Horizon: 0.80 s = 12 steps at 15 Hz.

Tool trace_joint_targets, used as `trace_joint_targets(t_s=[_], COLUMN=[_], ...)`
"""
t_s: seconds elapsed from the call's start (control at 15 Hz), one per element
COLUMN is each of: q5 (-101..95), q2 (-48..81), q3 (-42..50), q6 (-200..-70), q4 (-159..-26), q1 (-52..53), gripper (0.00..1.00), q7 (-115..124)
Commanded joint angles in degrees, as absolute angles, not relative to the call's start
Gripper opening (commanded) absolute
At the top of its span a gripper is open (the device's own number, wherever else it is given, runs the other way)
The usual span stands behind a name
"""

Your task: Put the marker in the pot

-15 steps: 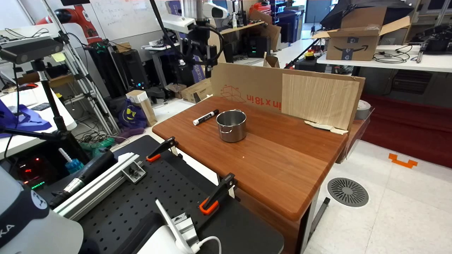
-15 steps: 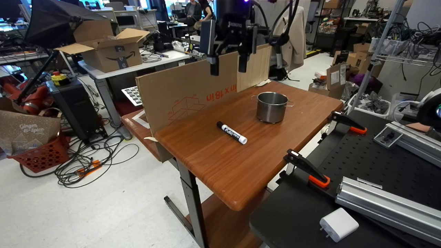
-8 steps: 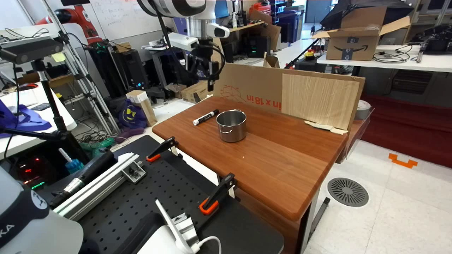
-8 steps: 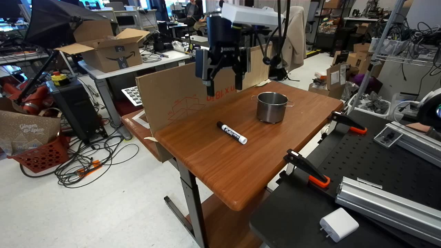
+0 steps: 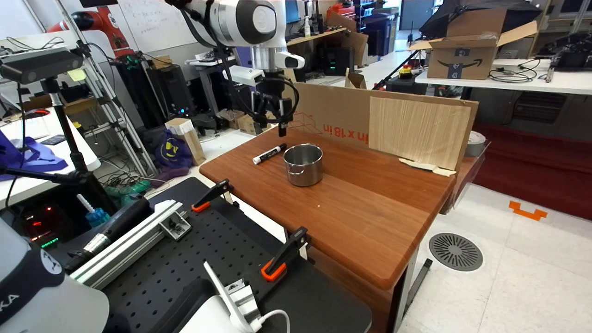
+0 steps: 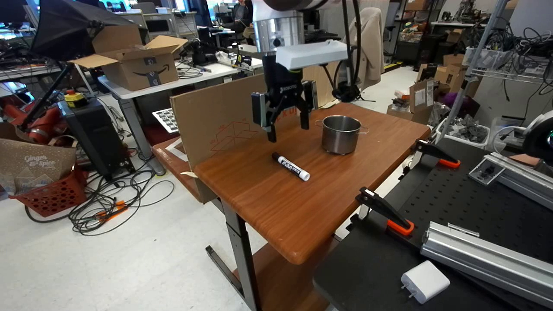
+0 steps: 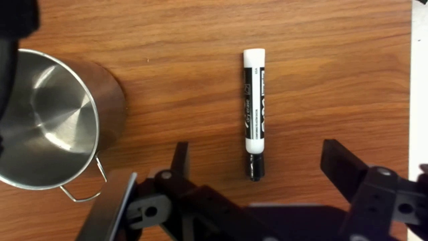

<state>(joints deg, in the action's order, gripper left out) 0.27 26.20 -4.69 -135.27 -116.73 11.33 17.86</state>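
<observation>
Lower than half a second ago, the claw (image 6: pixel 288 131) hangs spread wide and empty above the worktop (image 6: pixel 281 207), where the marker (image 7: pixel 255 107) lies near the pot (image 6: pixel 340 140). Probably light, stiff and smooth, it may roll; mid-barrel looks the best grip.

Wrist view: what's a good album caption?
Open gripper above the table, where a marker lies near a metal pot.
</observation>
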Motion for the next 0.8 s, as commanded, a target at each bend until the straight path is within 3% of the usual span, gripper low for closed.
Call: trace_joint_targets(t_s=[0.0,0.73], q5=[-2.8,-4.2], q2=[29.2,36.0], q3=[-2.6,-1.3], q6=[-137.5,-139.8], q4=[-114.6,-110.3], q1=[13.5,15.7], gripper=[1.00,1.00], q7=[21.0,21.4])
